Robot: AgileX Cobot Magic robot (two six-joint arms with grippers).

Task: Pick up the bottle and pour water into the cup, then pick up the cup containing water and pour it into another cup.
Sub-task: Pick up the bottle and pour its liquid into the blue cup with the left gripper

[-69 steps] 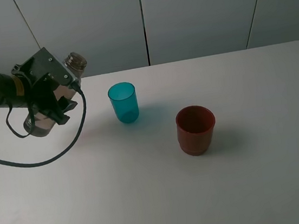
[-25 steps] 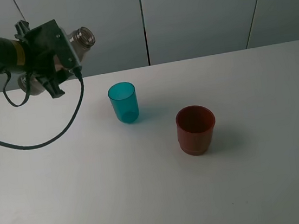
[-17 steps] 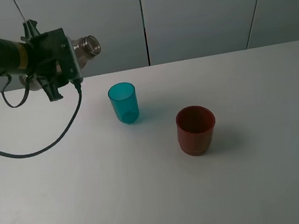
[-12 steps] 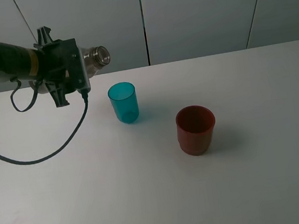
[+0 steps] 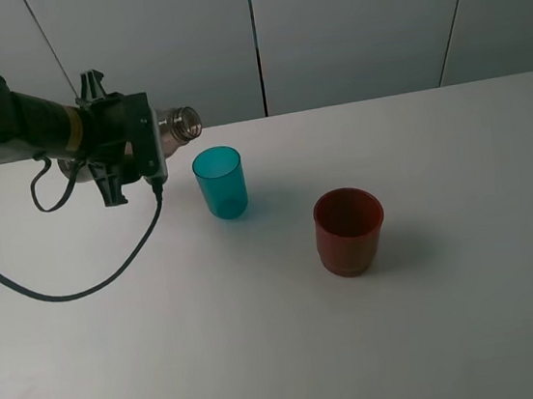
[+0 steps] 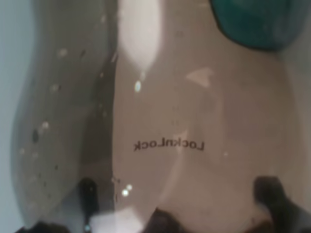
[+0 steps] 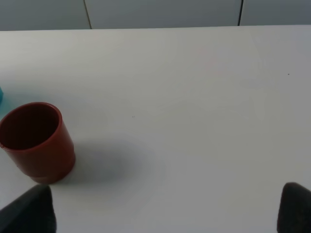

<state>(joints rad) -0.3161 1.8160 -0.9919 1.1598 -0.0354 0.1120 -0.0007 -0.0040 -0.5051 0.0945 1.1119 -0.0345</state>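
Brownish-tinted clear plastic bottle (image 5: 178, 125), no cap on it, was clamped tight in the left gripper (image 5: 130, 146) and held up off the white table (image 5: 458, 332), tipped nearly flat with its open mouth just short of the rim of the small translucent teal plastic tumbler (image 5: 220, 182). That tumbler stood upright on the table, with the squat opaque red-brown plastic cup (image 5: 349, 231) upright a bit apart on its right and nearer the camera. Right gripper (image 7: 160, 216) hung over the table near the red cup with its jaws spread wide, holding nothing.
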